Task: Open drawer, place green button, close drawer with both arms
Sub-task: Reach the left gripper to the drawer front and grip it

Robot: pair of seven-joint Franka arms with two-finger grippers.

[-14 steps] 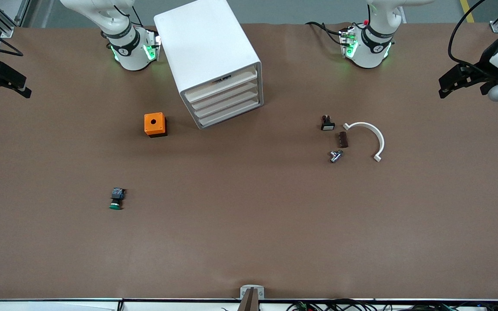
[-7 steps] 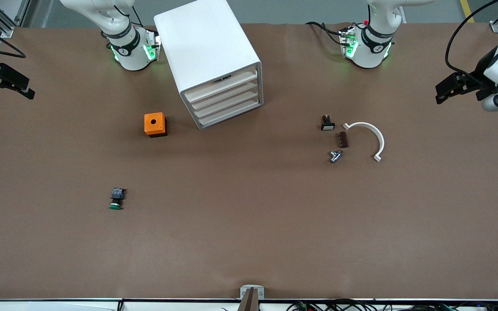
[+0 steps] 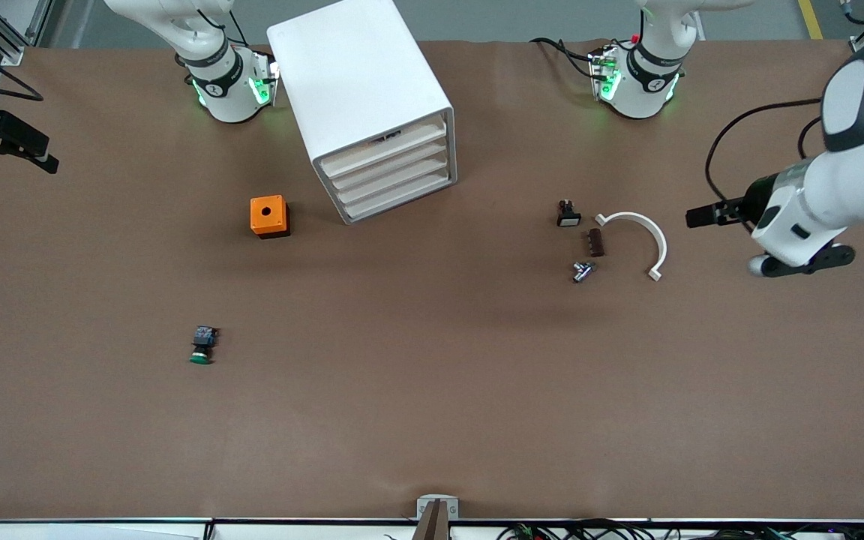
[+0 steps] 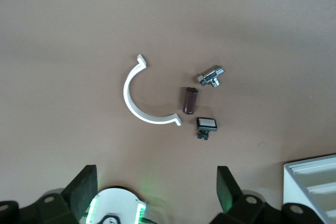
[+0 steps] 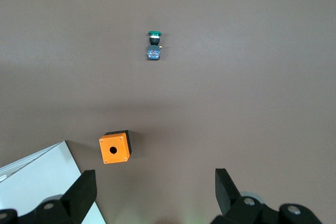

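The white four-drawer cabinet (image 3: 361, 82) stands near the right arm's base with all drawers shut, among them the lower two drawers (image 3: 396, 187). The green-capped button (image 3: 202, 346) lies on its side on the table, nearer the front camera than the orange box. It also shows in the right wrist view (image 5: 154, 45). My left gripper (image 3: 702, 216) is open and empty in the air beside the white arc, toward the left arm's end; its fingers (image 4: 84, 187) stand wide apart. My right gripper (image 3: 43, 154) is open and empty over the table's edge at the right arm's end; its fingers (image 5: 226, 184) frame bare table.
An orange box with a hole (image 3: 268, 216) sits beside the cabinet. A black piece with a white face (image 3: 568, 214), a brown piece (image 3: 595, 242), a metal fitting (image 3: 582, 271) and a white arc (image 3: 638, 238) lie together toward the left arm's end.
The left arm has swung in from the table's end, and its gripper is now close to the white arc. The right gripper has barely moved. Nothing on the table has moved.
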